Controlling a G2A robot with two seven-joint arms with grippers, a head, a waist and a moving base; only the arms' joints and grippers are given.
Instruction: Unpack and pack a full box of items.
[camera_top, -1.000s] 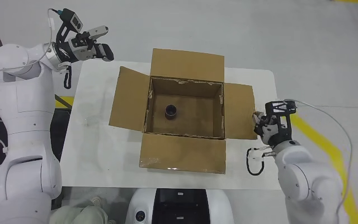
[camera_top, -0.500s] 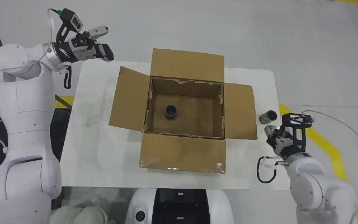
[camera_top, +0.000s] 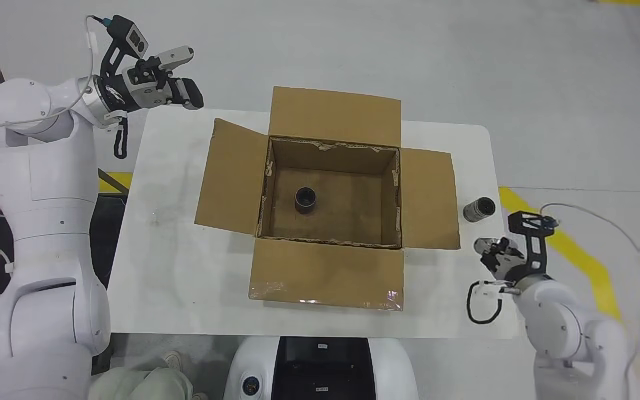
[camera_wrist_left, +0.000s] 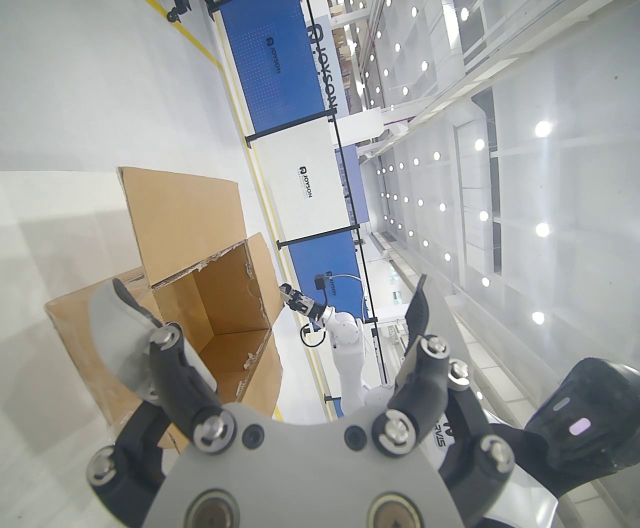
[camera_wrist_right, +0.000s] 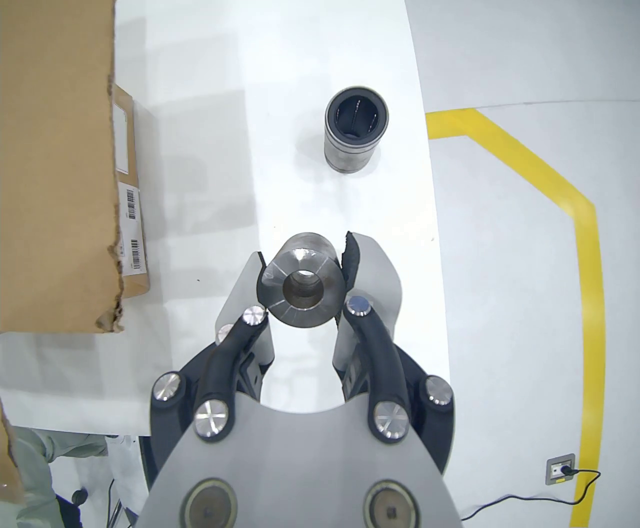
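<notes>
You are looking at an open cardboard box (camera_top: 335, 112) sitting in the middle of the white table (camera_top: 170, 240), with all four flaps folding outward. A dark ring-shaped part (camera_top: 306, 200) is lying on the box floor, left of the box's centre. Your right pincer (camera_top: 497, 250) is down at table level beyond the box's right flap, toward that flap's near corner and by the table's right edge. The right wrist view is showing this right pincer (camera_wrist_right: 303, 270) pinching a short steel bushing (camera_wrist_right: 302, 287) by its round sides, with the bored end face pointing at the camera and the box flap (camera_wrist_right: 55, 165) lying off to one side. A linear bearing (camera_wrist_right: 355, 131) is standing upright on the table (camera_wrist_right: 200, 150), beyond the held bushing and apart from it. In the top view this bearing (camera_top: 479, 208) is resting just outside the box's right flap, about level with the middle of the box. Your left pincer (camera_top: 188, 78) is hovering off the box's far left corner, well apart from the box, with its fingers spreading wide and nothing between them. The left wrist view is showing those spread fingers (camera_wrist_left: 117, 310) against the box (camera_wrist_left: 190, 235).
</notes>
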